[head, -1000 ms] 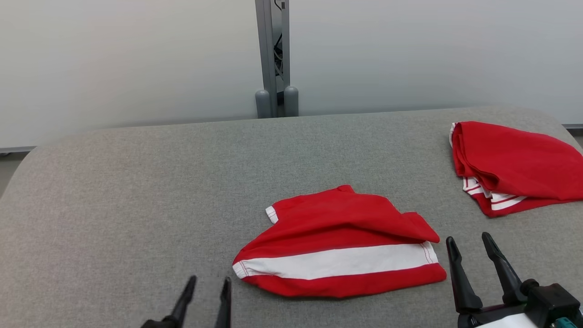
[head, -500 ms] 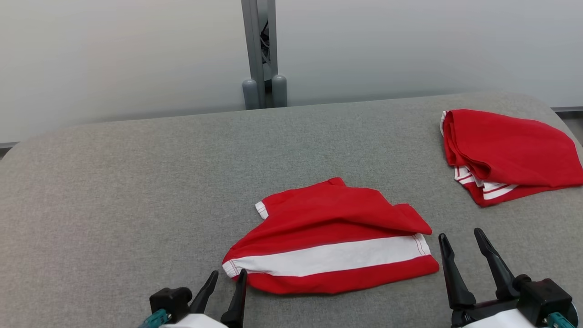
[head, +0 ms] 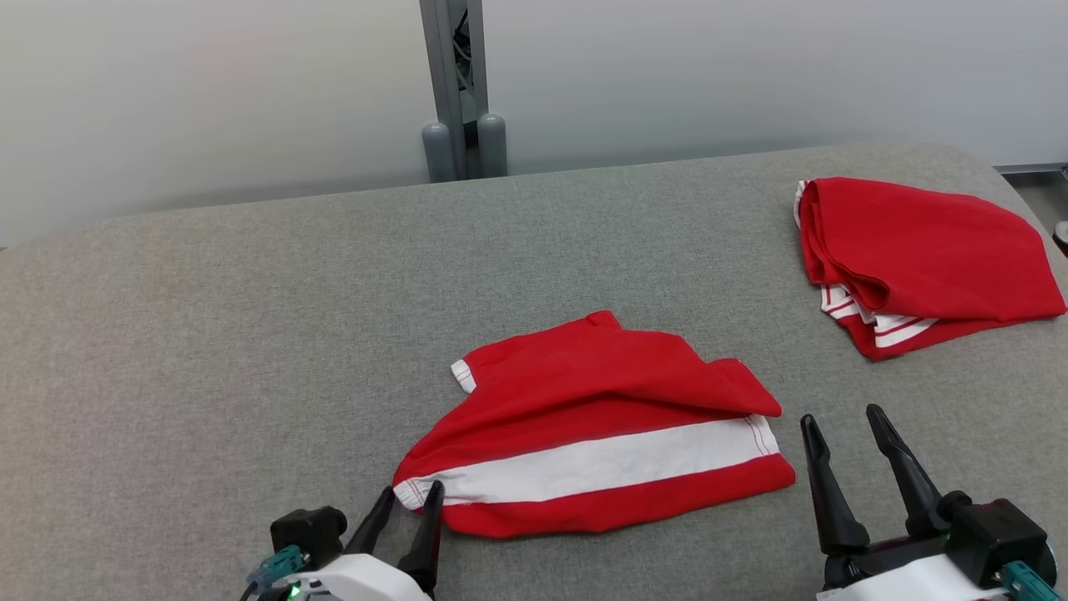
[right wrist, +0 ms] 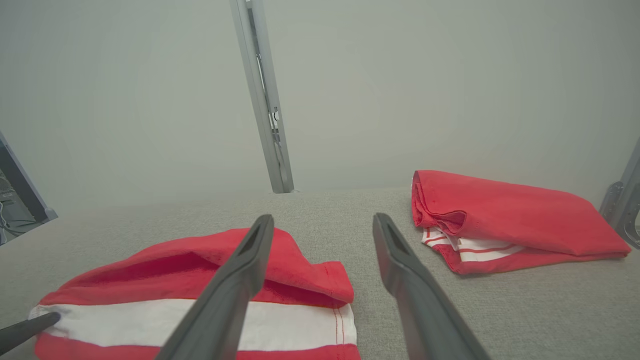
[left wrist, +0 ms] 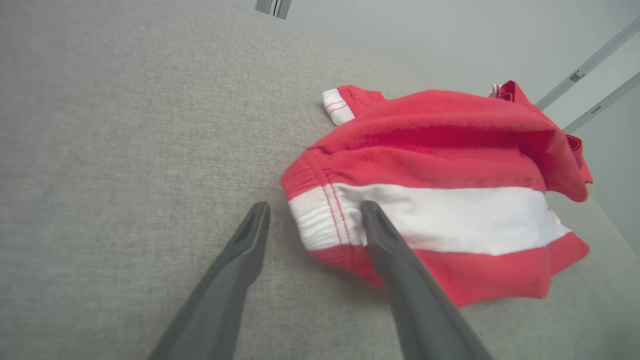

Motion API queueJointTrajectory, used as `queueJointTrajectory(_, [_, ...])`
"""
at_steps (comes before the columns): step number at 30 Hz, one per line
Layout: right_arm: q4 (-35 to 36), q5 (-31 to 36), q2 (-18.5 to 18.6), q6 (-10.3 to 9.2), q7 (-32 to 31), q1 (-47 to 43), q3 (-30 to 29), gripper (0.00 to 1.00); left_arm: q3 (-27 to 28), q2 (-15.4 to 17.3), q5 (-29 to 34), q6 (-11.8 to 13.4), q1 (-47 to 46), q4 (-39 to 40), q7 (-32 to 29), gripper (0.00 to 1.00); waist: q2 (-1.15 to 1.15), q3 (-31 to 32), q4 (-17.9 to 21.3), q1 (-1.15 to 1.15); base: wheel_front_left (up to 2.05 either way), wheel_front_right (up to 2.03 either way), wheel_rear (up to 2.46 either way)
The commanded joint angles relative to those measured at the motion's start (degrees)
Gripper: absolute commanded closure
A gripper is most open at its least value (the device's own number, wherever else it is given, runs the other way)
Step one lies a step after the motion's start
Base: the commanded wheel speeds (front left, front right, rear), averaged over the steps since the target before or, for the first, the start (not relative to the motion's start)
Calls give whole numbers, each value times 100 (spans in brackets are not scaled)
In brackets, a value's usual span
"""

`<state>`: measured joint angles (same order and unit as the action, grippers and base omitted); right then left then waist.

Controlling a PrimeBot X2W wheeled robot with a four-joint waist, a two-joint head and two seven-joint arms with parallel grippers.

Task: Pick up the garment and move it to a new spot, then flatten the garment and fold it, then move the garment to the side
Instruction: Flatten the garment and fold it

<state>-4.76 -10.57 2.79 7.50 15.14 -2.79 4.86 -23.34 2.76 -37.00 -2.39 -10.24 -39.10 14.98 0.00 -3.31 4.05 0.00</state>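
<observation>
Red garment [head: 601, 426] with the white stripe is lying crumpled mid-way across the grey padded surface [head: 250, 334]. Left gripper [head: 411, 491] is sitting spread, straddling the garment's left hem corner, not pinching it. Right gripper [head: 840, 416] is hovering spread just beside its right end, holding nothing. Second red garment [head: 926, 259] is lying folded far right.

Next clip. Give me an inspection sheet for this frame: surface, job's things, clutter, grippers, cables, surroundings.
Surface: grey fabric-covered table, smooth.
Job's things: red garment with a white stripe, crumpled, centre front.
Clutter: second red garment, folded, at far right.
Grippers: left gripper open, fingers astride the garment's left corner; right gripper open, off its right end, apart from it.
Cables: dark wiring, seemingly, inside the post.
Surroundings: pale wall; the metal post stands behind the table.
</observation>
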Motion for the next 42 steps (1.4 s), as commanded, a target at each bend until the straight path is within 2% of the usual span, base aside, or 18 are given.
queueJointTrajectory(1, [2, 2, 26, -2, 2, 59, -6, 0, -37, 30, -95, -55, -95, -37, 22, 37, 0, -9, 12, 0, 0, 0, 0])
queueJointTrajectory(2, [1, -3, 26, -2, 2, 61, -4, 0, -81, 30, -131, -73, -103, -70, 22, 59, 0, -18, 18, 0, 0, 0, 0])
queueJointTrajectory(3, [1, -9, 26, -2, 2, 58, -6, 0, -129, 28, -162, -87, -112, -90, 21, 93, 0, -24, 18, 0, 0, 0, 0])
queueJointTrajectory(4, [2, -18, 26, -2, 2, 54, -11, 0, -150, 30, -196, -96, -125, -91, 22, 100, 0, -31, 15, 0, 0, 0, 0])
queueJointTrajectory(9, [-124, -68, 26, -2, 2, 37, 46, 0, -107, 30, -166, -10, -97, 11, 21, 100, 0, -56, -6, 0, 0, 0, 0])
queueJointTrajectory(12, [-484, -200, 26, -2, 3, 81, 129, 0, -52, 70, -82, 19, 9, 153, 21, 100, 0, -79, -45, 0, 0, 0, 0])
queueJointTrajectory(18, [-1915, -651, 45, -2, 2, 729, 366, 0, -99, 240, 125, 99, 119, 462, 17, 100, 0, -180, -180, 0, 0, 0, 0])
queueJointTrajectory(30, [-4490, -1014, 81, -1, 3, 2250, 936, 0, -214, 303, 190, 150, 54, 699, -51, 100, 0, -275, -315, 0, 0, 0, 0])
queueJointTrajectory(31, [-4662, -1028, 77, -2, 0, 2332, 958, 9, -227, 301, 191, 154, 58, 714, -51, 100, 0, -274, -323, 0, 0, 0, 0])
queueJointTrajectory(32, [-4820, -1065, 71, -2, -34, 2394, 1000, 25, -237, 300, 194, 155, 63, 724, -48, 100, 0, -273, -333, 0, 0, 0, 0])
queueJointTrajectory(33, [-4956, -1113, 60, -1, -54, 2452, 1048, 48, -246, 301, 193, 157, 68, 734, -56, 100, 0, -272, -339, 0, 0, 0, 0])
queueJointTrajectory(34, [-5067, -1159, 49, -1, -62, 2501, 1110, 53, -251, 305, 187, 148, 74, 744, -60, 100, 0, -273, -340, 0, 0, 0, 0])
queueJointTrajectory(36, [-5234, -1257, 31, -1, -86, 2562, 1273, 71, -264, 308, 177, 155, 88, 762, -62, 100, 0, -273, -341, 0, 0, 0, 0])
queueJointTrajectory(37, [-5293, -1295, 27, -2, -80, 2596, 1342, 88, -271, 307, 173, 161, 96, 773, -63, 100, 0, -271, -340, 0, 0, 0, 0])
queueJointTrajectory(38, [-5347, -1327, 29, -2, -72, 2615, 1410, 100, -279, 306, 170, 165, 105, 782, -69, 100, 0, -266, -338, 0, 0, 0, 0])
queueJointTrajectory(42, [-5402, -1377, 59, -2, -32, 2698, 1590, 100, -283, 334, 182, 187, 120, 841, -53, 100, 0, -244, -303, 0, 0, 0, 0])
